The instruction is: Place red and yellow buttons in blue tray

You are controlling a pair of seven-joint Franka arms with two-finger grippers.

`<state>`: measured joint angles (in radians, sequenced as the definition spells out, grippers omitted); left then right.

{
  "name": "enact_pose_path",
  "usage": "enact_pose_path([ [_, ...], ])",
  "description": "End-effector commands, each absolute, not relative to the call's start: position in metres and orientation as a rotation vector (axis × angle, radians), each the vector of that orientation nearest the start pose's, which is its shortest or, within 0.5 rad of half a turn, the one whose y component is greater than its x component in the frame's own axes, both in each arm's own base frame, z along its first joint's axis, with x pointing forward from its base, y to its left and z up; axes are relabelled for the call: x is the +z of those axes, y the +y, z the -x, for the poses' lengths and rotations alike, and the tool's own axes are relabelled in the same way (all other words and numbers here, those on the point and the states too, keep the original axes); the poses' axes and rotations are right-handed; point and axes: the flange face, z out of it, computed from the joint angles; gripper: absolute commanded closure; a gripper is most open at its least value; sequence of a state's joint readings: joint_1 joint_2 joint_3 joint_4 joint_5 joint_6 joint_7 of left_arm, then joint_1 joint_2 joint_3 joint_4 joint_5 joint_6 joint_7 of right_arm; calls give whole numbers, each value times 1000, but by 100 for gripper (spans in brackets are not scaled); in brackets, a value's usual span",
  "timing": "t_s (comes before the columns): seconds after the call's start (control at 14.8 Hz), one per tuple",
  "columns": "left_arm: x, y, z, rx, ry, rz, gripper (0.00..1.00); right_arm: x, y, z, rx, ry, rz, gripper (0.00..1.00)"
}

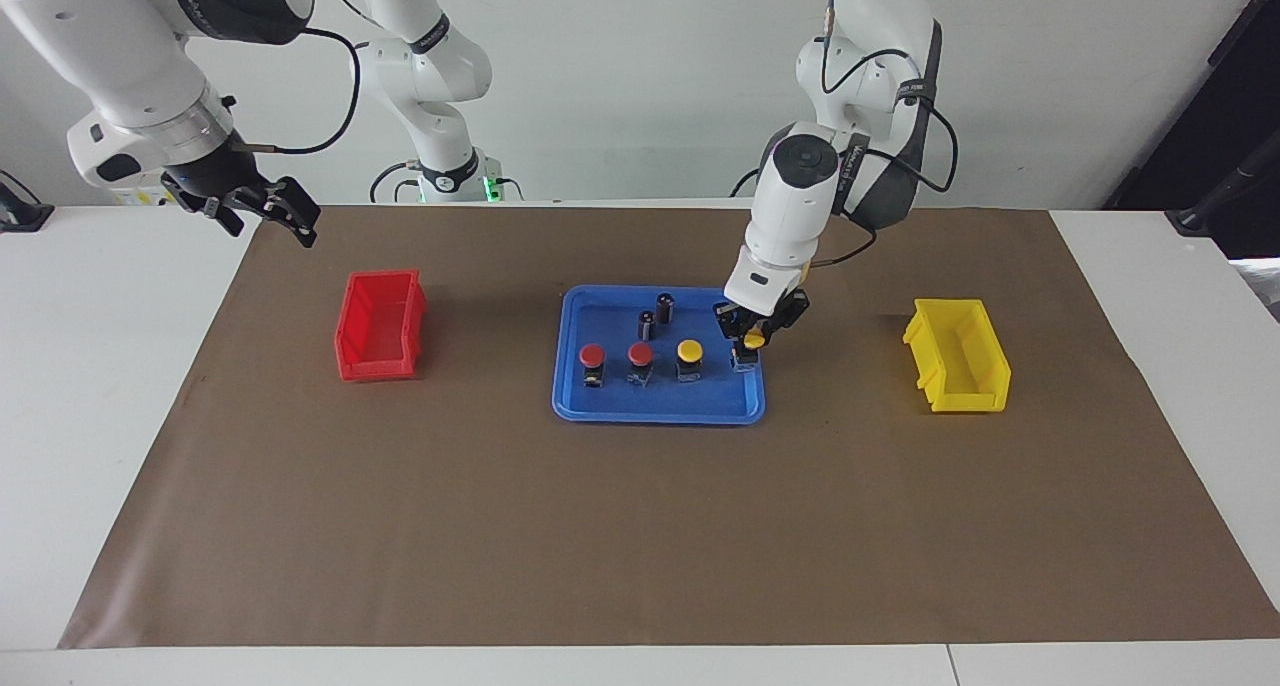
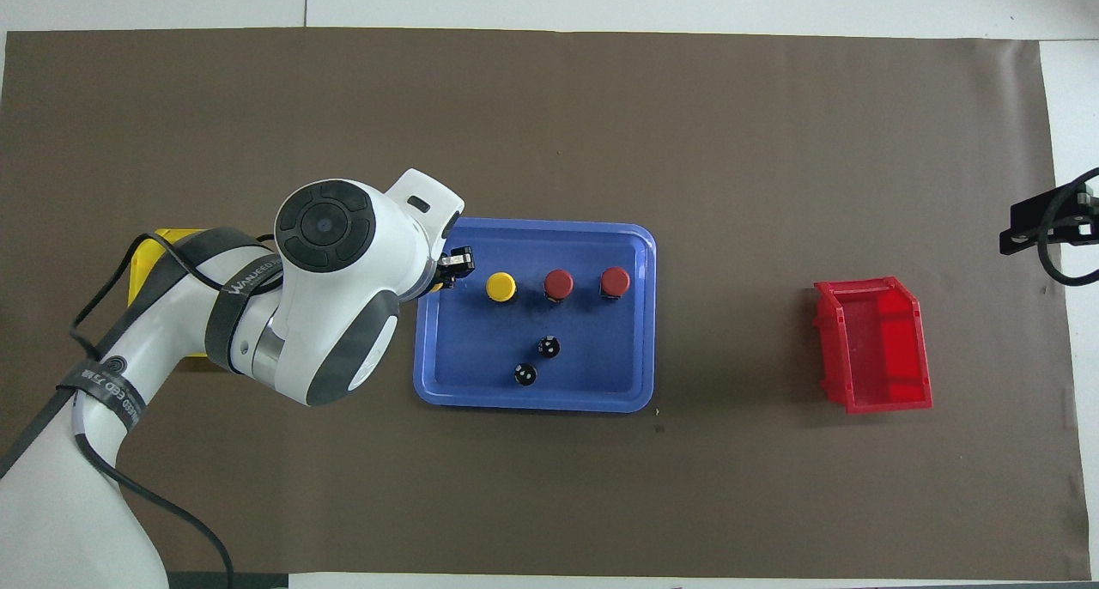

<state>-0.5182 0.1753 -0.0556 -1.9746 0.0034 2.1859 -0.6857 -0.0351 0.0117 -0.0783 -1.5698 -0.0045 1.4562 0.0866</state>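
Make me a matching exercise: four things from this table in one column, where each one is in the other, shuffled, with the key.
Things:
1. red bin
2. yellow bin
3. held yellow button
4. two dark cylinders

Places:
A. in the blue tray, nearer the robots than the button row
B. toward the right arm's end of the table
C. in the shut left gripper, over the tray's edge
D. toward the left arm's end of the table

Pairs: 1-B, 2-D, 3-C, 4-A
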Motion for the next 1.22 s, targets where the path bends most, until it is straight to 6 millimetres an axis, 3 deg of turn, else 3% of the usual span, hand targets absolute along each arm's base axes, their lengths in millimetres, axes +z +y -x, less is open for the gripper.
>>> enact_pose_path([
  [0.0,371,-327,-499,-39,-206,3174,99,608,-64,-537,188,274,3120,0],
  [0.41,347,-343,-489,-15,-182,3167,98,602,-68,-533,209,263,3115,0],
  [0.47,347,-343,-489,-11,-182,3165,84,602,-66,-533,204,263,3116,0],
  [0.54,350,-344,-489,0,-193,3159,49,603,-66,-534,190,263,3117,0],
  [0.61,355,-344,-487,17,-211,3148,26,604,-66,-535,187,259,3118,0],
  [0.81,409,-341,-496,57,-216,3116,0,603,-53,-535,202,218,3121,0],
  [0.95,449,-322,-502,34,-212,3124,0,603,-41,-536,202,185,3125,0],
  [1.15,498,-273,-520,53,-114,3124,0,602,-26,-537,204,139,3127,0],
])
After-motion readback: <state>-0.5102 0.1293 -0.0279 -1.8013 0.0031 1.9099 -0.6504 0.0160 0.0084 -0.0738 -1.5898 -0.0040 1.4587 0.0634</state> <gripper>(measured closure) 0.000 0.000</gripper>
